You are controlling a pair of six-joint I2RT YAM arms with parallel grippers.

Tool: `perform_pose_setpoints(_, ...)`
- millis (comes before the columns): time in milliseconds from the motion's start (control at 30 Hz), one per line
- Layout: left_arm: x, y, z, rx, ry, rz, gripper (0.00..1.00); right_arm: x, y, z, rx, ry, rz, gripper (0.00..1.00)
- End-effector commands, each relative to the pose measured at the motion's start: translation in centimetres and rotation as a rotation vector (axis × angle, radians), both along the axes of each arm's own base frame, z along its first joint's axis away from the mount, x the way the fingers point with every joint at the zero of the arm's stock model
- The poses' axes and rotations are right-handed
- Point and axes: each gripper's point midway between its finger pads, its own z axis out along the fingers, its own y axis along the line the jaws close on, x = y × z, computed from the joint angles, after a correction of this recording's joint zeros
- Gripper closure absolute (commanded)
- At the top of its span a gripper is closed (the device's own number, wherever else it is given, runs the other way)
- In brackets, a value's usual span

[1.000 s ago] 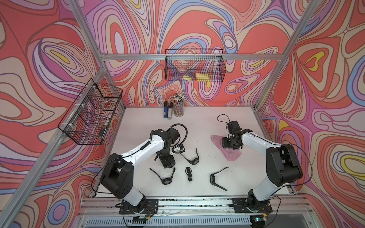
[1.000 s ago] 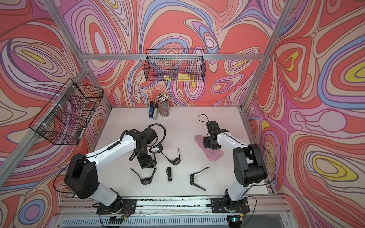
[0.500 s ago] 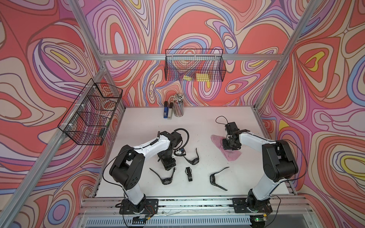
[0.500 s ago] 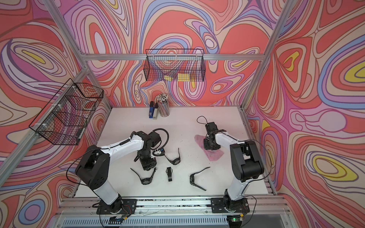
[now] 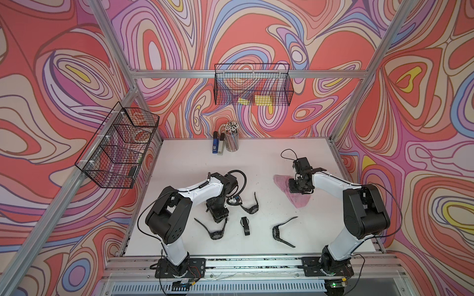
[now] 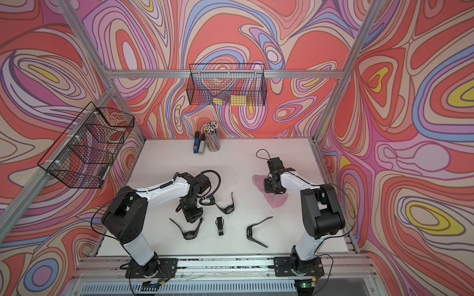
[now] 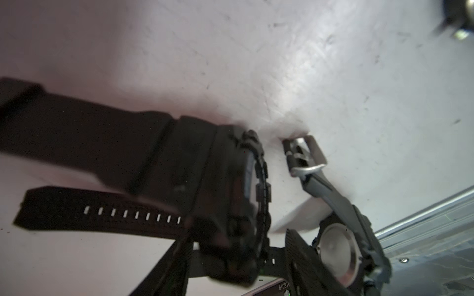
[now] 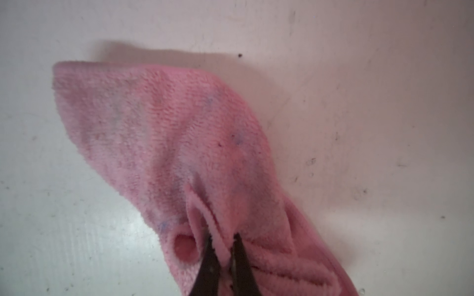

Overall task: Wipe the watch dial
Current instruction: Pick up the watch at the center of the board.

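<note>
Top views first. Left gripper [image 5: 218, 217] down at table [image 5: 179, 159] level, right over the task's watch [image 5: 215, 233], near-left of centre, mostly hidden beneath it; another watch, straps splayed in a V, just in front. Small watch [image 5: 245, 226] just beside, so little room to work. Right gripper [image 5: 295, 189] planted on the pink cloth [image 5: 298, 202], on the right half, well apart from the watch. Same layout in both top views. Jaw gaps too small to read from up here.

Left wrist: frame full of the watch [image 7: 230, 192] (blurred, very close), lying on its side, dial nearly edge-on. Fingers [image 7: 300, 253] spread either side of the case, with a sliver of table between one pad and the case. Straddling, then, not clamped. Steel-backed watch [image 7: 336, 248] right against that same finger in this view; touching or not, cannot tell.

Right wrist: right gripper [image 8: 225, 256] pressed together on a raised fold of the pink cloth [image 8: 166, 128], rest of the cloth flat on the table.

Step in hand, by judgement: securing both items before any wiping. To do it well:
- Close the left jaws squarely on the case, not on a strap.
- Keep the steel-backed watch out of the bite.
- Lift with the dial turned up and unobstructed.
- Raise the cloth only with a firm pinch, leaving enough loose cloth below the tips to rub the dial.
- Bring cloth to watch, not the reverse.
</note>
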Motion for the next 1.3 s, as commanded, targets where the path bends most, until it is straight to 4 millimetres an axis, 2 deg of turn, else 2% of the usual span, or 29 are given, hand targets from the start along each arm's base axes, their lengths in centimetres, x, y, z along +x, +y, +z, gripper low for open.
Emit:
perform_pose_setpoints(0, -0.1, 0.1, -0.8, 0.011, 0.005, -0.005, 0.42, 0.6, 0.6, 2.0, 0.041, -0.061, -0.006, 0.98)
perform_pose_setpoints(300, 0.5, -1.3, -2.2, -0.085, -0.06, 0.021, 0.46, 0.5, 0.8, 3.3, 0.068, -0.099, -0.016, 1.0)
perform_pose_setpoints(367, 0.8, -1.5, -2.2, -0.092, -0.07, 0.023, 0.5, 0.4, 0.9, 3.4, 0.077, -0.103, -0.019, 1.0)
perform_pose_setpoints(600, 0.8, -1.8, -2.0, -0.117, -0.078, 0.047, 0.79, 0.2, 1.2, 3.4, 0.101, -0.108, -0.026, 1.0)
perform_pose_setpoints(767, 1.0, -2.4, -1.3, -0.157, -0.099, 0.072, 0.93, 0.3, 1.2, 3.7, 0.117, -0.117, -0.03, 1.0)
perform_pose_setpoints(867, 1.5, -3.2, 0.0, -0.209, -0.138, 0.09, 1.0, 0.2, 1.3, 3.8, 0.129, -0.118, -0.028, 1.0)
perform_pose_setpoints(967, 2.3, -4.6, 2.1, -0.296, -0.188, 0.116, 1.0, 0.3, 1.6, 4.3, 0.153, -0.128, -0.022, 1.0)
perform_pose_setpoints(1133, 3.8, -7.7, 7.9, -0.522, -0.303, 0.152, 1.0, 0.4, 2.4, 6.1, 0.222, -0.176, -0.014, 1.0)
perform_pose_setpoints(1267, 4.0, -10.4, 12.8, -0.754, -0.362, 0.17, 1.0, 0.6, 3.4, 7.9, 0.288, -0.211, 0.009, 1.0)
